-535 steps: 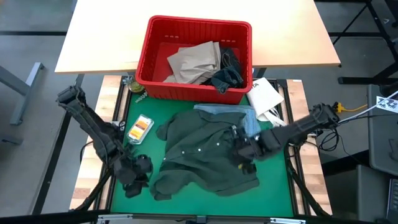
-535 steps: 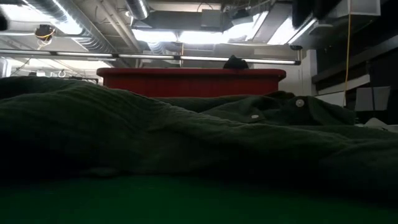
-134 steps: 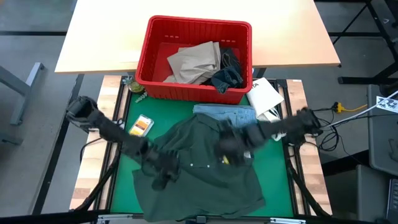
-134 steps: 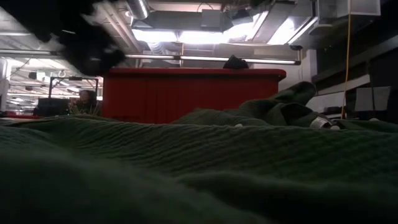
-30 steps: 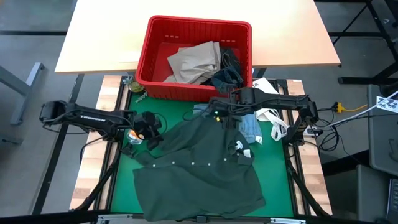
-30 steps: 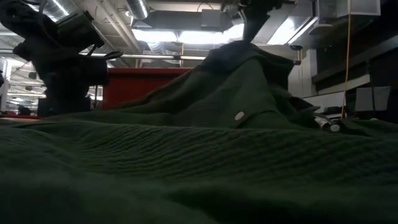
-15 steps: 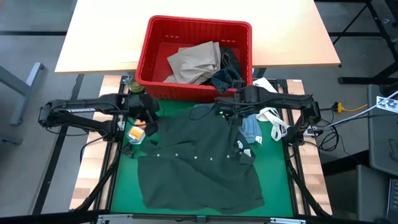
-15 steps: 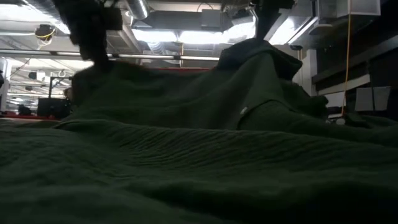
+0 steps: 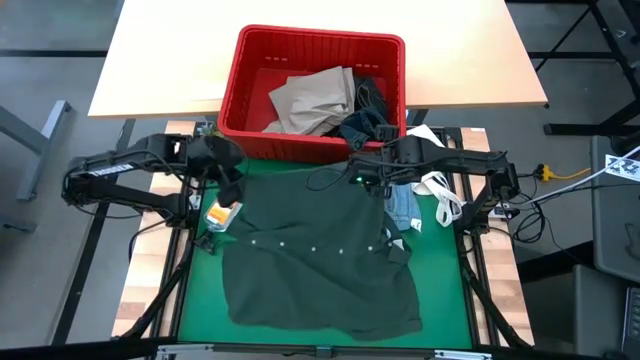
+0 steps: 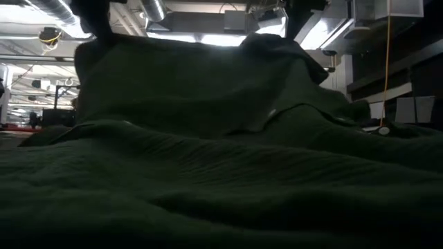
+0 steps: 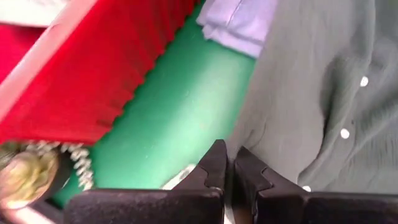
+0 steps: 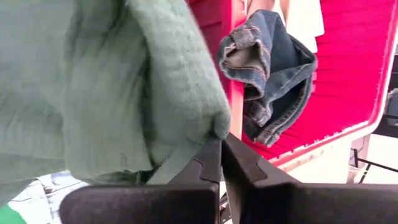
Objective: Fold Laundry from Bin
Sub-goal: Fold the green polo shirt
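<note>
Seen from above: dark green shirt [image 9: 315, 260] spread button-side up over the green mat [image 9: 195, 290] of the desk [image 9: 150, 270], its far edge lifted at two corners just in front of the red bin [image 9: 240, 70]. Left gripper [image 9: 228, 168] at the shirt's left far corner, right gripper [image 9: 368, 172] at the right far corner, both close to the bin's near wall. Inside the bin, tan khaki trousers [image 9: 315, 98] crumpled beside dark blue denim jeans [image 9: 368, 115]. Light blue garment [image 9: 402, 205] peeking out from under the shirt's right edge, white packet [image 9: 425, 150] beyond it, small orange and yellow box [image 9: 218, 215] at the left. From table height, only a waffle-textured green wall of cloth [image 10: 208, 97] raised like a curtain, bin hidden behind it. Left wrist view: fingers [image 11: 214, 165] pressed together, though whether cloth sits between them cannot be told; ribbed red plastic [image 11: 93, 74], pale shirt buttons [image 11: 364, 81] and a beaded chain [image 11: 78, 168] close by. Right wrist view: fingers [image 12: 211, 158] clamped on a thick fold of the knit [image 12: 174, 99], frayed denim hem [image 12: 267, 68] draped over the bin's rolled rim [image 12: 236, 99].
</note>
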You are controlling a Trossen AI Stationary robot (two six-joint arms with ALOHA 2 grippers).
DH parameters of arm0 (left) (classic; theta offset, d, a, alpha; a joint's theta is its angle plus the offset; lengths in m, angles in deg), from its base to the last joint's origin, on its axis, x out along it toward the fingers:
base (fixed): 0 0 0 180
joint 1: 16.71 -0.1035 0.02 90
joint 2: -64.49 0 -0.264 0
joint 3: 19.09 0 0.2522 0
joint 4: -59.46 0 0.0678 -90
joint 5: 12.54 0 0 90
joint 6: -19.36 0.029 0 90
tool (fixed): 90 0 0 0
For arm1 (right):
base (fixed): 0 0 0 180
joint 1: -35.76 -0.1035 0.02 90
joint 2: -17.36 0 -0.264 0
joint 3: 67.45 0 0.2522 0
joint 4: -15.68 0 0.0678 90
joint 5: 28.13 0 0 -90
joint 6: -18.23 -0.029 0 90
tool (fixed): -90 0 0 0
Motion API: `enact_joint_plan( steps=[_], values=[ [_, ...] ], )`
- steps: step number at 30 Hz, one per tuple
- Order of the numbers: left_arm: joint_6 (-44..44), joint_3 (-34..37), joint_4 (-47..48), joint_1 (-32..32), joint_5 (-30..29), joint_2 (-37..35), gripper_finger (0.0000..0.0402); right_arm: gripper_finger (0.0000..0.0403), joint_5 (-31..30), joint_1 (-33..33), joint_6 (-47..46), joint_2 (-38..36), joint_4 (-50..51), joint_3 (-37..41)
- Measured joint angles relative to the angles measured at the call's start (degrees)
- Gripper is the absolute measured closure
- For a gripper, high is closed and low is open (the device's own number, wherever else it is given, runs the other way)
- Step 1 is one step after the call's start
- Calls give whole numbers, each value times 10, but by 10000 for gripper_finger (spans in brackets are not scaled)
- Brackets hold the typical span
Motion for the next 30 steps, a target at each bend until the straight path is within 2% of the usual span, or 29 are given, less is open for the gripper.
enact_joint_plan(
  steps=[6,11,13,17,21,25,30],
  values=[
    [1,-68,95,-15,8,1,401,398,-1,0,0,0,-3,0],
    [0,-127,98,-16,148,1,401,398,6,0,1,-2,0,0],
    [0,-147,97,-14,173,0,401,398,9,0,4,-3,0,0],
    [-3,-157,99,-14,155,1,401,398,9,0,14,-7,0,0],
    [-11,-140,116,-14,110,1,401,398,11,0,14,-8,-2,0],
    [-31,-78,113,-14,79,7,401,398,17,0,15,-6,-2,6],
    [-33,18,95,-14,24,9,401,398,10,0,15,-4,-10,62]
  ],
)
